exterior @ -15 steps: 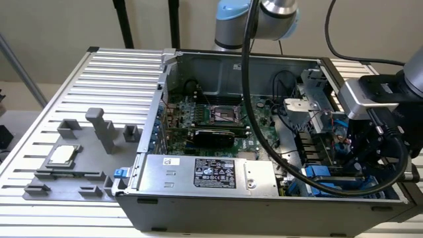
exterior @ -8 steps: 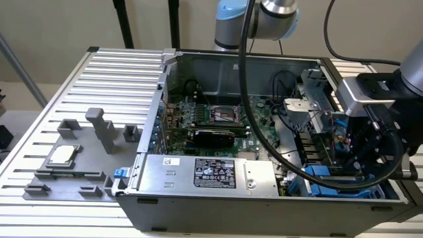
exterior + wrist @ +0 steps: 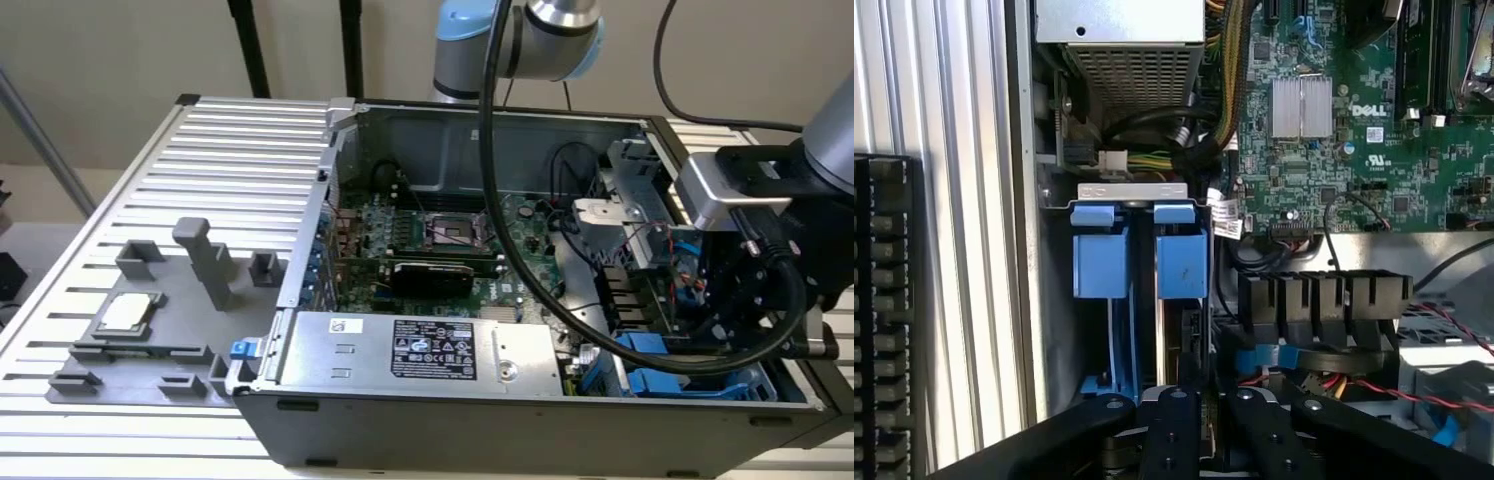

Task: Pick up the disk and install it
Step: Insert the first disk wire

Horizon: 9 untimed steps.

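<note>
One disk (image 3: 1180,266) stands edge-on in the corner bay of the computer case (image 3: 400,430), directly under my end effector (image 3: 1204,432). Whether it is gripped, I cannot tell. Risk: any tilt jams its blue rails, and the nearby red wires (image 3: 1414,388) may snag.

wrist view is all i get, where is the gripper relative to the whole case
observer: The gripper hangs over the blue drive bay, at the exterior view's right end of the open computer case.
operator: anything sitting on the table outside the case
observer: Yes. A grey fixture tray lies on the slatted table at the exterior view's left of the case, with a small silver chip on it.
operator: cables in the way?
observer: A thick black cable runs down from the arm behind the case, crosses above the motherboard and loops to the gripper.
</note>
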Motion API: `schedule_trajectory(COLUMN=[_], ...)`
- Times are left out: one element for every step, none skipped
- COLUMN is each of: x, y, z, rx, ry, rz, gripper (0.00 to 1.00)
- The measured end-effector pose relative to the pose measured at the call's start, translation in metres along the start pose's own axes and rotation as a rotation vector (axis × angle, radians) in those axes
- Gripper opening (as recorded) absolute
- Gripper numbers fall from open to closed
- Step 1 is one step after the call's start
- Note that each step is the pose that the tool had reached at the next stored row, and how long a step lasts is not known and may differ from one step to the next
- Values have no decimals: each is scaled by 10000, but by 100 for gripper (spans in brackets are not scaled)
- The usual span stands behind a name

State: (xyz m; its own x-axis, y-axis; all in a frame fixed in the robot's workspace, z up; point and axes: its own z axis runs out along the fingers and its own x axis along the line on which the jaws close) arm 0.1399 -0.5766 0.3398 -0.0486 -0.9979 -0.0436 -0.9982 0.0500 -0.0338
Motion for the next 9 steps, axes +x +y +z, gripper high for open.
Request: schedule_trajectory(x=[0,0,0,0,0,0,0,0,0], y=[-3,-7,-11,-14,-16,-16,-16,-17,-16], z=[6,10,15,19,23,27,30,32,32], rx=[1,3,4,4,5,7,8,9,9], ry=[13,28,41,57,77,96,105,108,108], rz=[13,24,33,43,51,56,56,54,55], gripper=[0,0,0,0,0,0,0,0,0])
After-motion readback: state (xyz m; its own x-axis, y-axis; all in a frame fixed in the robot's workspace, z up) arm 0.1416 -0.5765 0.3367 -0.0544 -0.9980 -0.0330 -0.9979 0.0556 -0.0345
